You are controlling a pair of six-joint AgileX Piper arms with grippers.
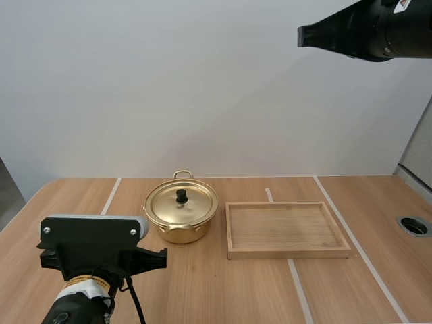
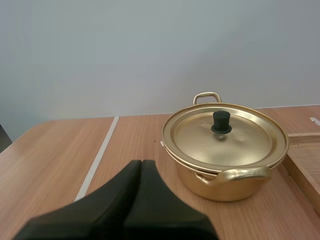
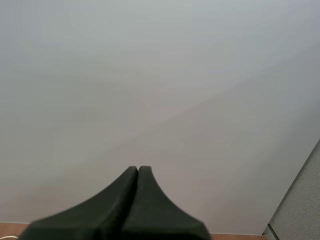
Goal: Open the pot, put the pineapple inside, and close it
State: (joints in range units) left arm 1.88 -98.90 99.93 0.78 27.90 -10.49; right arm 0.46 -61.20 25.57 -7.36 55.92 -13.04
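A golden pot [image 1: 181, 214] stands at the table's middle, its lid [image 1: 181, 202] on, with a black knob [image 1: 181, 196]. In the left wrist view the pot [image 2: 226, 160] sits ahead of my left gripper [image 2: 141, 163], whose fingers lie together as one dark wedge, holding nothing. My left arm's wrist [image 1: 94, 253] is low at the near left of the table. My right gripper [image 1: 302, 35] hangs high above the table, pointing forward; in its own view it [image 3: 138, 169] is shut on nothing and faces the wall.
A wooden tray [image 1: 288, 229] with nothing in it lies just right of the pot. White lines run across the wooden table [image 1: 223, 290]. A round hole [image 1: 414, 225] is set in the table at the far right.
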